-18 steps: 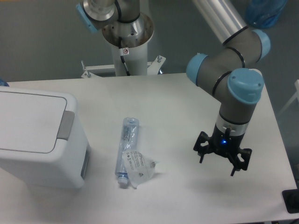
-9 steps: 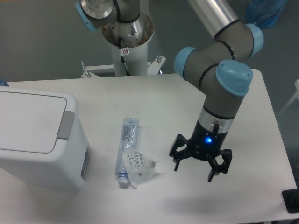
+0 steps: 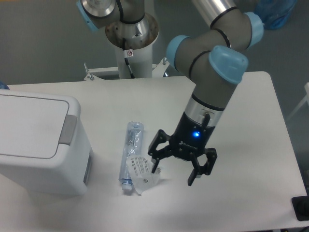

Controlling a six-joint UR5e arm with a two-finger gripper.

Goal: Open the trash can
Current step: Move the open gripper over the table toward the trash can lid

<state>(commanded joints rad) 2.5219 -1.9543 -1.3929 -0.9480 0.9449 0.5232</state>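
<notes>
gripper (image 3: 174, 171): fingers spread wide, holding nothing
table (image 3: 241, 145): white (grey floor behind)
bottle (image 3: 131, 155): just left of gripper
trash can (image 3: 38, 142): far left, lid down

Arm (image 3: 207, 72) angled down-left; hand (image 3: 175, 170) fingers spread wide, pointing down, holding nothing.

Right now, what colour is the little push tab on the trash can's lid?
Grey. The push tab sits at the white lid's right edge on the trash can, seen from the fixed camera.

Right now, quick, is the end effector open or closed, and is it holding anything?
End effector: open, fingers spread, holding nothing; it hangs just right of the plastic-wrapped bottle, well away from the trash can.
</notes>
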